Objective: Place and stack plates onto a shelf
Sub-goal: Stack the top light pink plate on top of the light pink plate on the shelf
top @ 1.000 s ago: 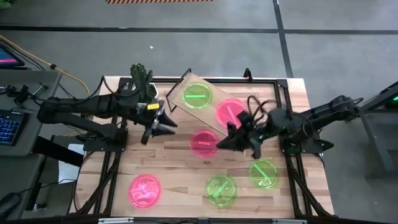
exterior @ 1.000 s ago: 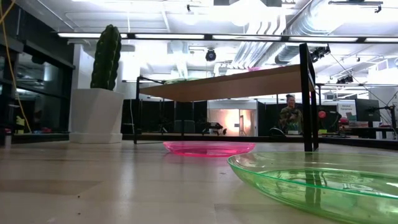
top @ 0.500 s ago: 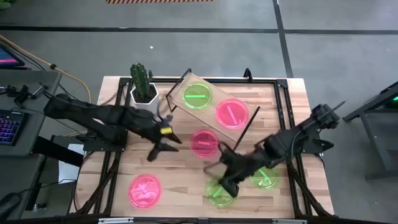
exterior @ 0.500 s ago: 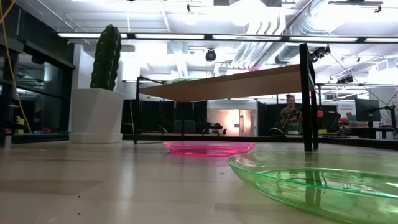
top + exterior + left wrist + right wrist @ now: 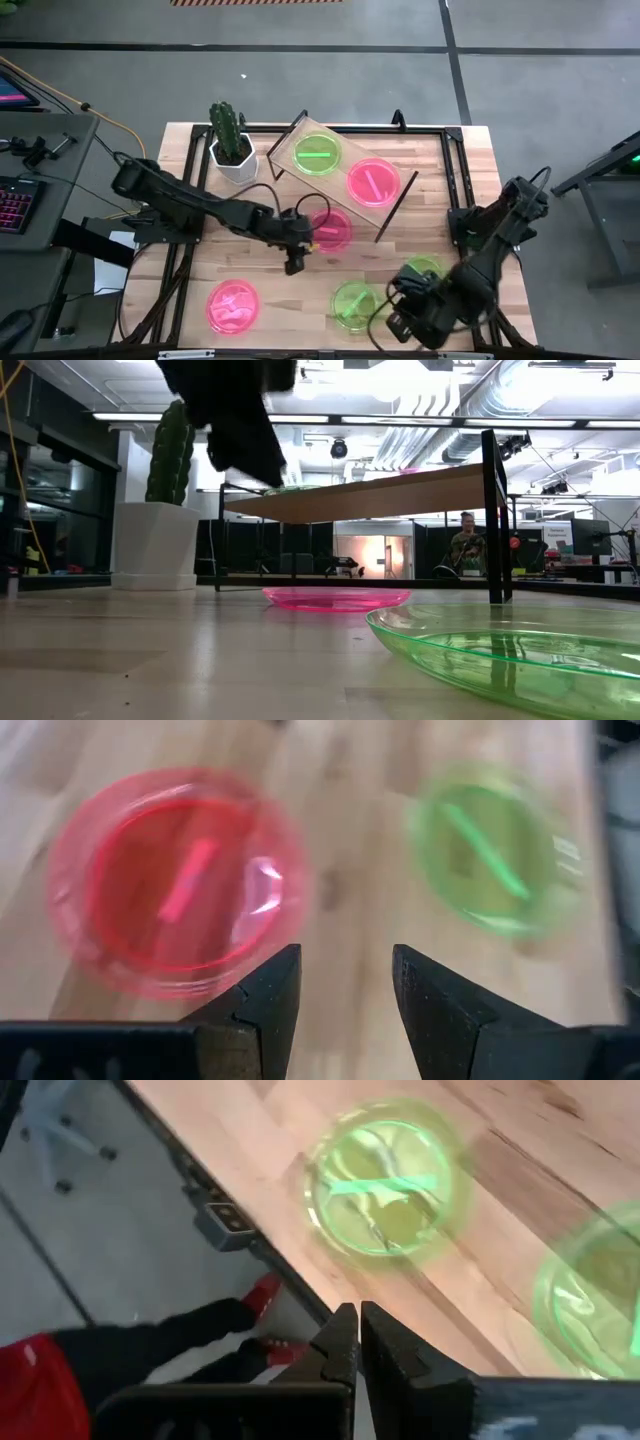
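Observation:
The shelf [image 5: 344, 168] stands slantwise at the table's far middle, with a green plate [image 5: 318, 155] and a pink plate [image 5: 372, 182] lying flat on its board. On the tabletop lie a pink plate [image 5: 332, 230] by the shelf, a pink plate [image 5: 232, 305] near-left, a green plate [image 5: 355, 305] and a green plate [image 5: 425, 270], partly hidden under the right arm. My left gripper [image 5: 293, 262] is open just left of the middle pink plate, above bare wood [image 5: 345, 980]. My right gripper [image 5: 398, 322] is shut, raised over the near edge beside the green plates [image 5: 357, 1335].
A cactus in a white pot [image 5: 228, 135] stands at the far-left corner beside the shelf. The right wrist view shows the table's near edge [image 5: 240, 1230], with floor and a person's dark and red clothing [image 5: 120, 1355] beyond it. Bare wood lies between the near plates.
My left gripper has swung from the shelf's left end by the cactus toward the near edge and right, and is still moving, beside the middle pink plate; it now shows in the low view. My right gripper has moved from the shelf's front, over the green plates, to the near edge. No plate has moved.

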Motion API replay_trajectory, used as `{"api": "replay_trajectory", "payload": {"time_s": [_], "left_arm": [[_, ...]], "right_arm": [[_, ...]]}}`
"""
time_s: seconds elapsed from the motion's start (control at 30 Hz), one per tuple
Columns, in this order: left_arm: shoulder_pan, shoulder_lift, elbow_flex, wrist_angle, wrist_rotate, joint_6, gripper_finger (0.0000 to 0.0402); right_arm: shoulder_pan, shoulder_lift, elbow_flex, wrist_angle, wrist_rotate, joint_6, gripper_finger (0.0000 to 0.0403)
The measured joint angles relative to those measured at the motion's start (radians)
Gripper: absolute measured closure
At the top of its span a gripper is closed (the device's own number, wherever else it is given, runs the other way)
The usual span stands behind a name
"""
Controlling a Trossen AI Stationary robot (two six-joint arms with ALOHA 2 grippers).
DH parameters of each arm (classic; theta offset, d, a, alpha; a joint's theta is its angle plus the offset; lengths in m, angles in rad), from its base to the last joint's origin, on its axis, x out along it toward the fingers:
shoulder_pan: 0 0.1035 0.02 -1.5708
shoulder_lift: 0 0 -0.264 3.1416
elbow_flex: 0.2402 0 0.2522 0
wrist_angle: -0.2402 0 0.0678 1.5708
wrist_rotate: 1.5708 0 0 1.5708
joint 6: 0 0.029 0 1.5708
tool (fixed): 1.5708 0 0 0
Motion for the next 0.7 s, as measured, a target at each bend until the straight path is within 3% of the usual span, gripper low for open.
{"api": "replay_trajectory", "payload": {"time_s": [0.17,0.3,0.5,0.6,0.7], "left_arm": [[-0.001,0.076,0.000,-0.023,-0.168,-0.287,0.0252],[0.000,0.120,0.000,-0.044,-0.230,-0.467,0.0252],[0.041,0.123,0.000,-0.211,-0.371,-0.666,0.0252],[0.074,0.123,-0.007,-0.228,-0.348,-0.743,0.0252],[0.104,0.142,-0.070,-0.064,-0.261,-0.777,0.0252]], "right_arm": [[0.070,0.000,0.000,-0.081,0.104,0.151,0.0403],[0.110,0.000,0.000,-0.129,0.179,0.224,0.0403],[0.134,0.000,0.000,-0.171,0.194,0.270,0.0403],[0.134,0.000,0.000,-0.185,0.196,0.269,0.0403],[0.134,-0.001,0.000,-0.207,0.211,0.267,0.0403]]}}
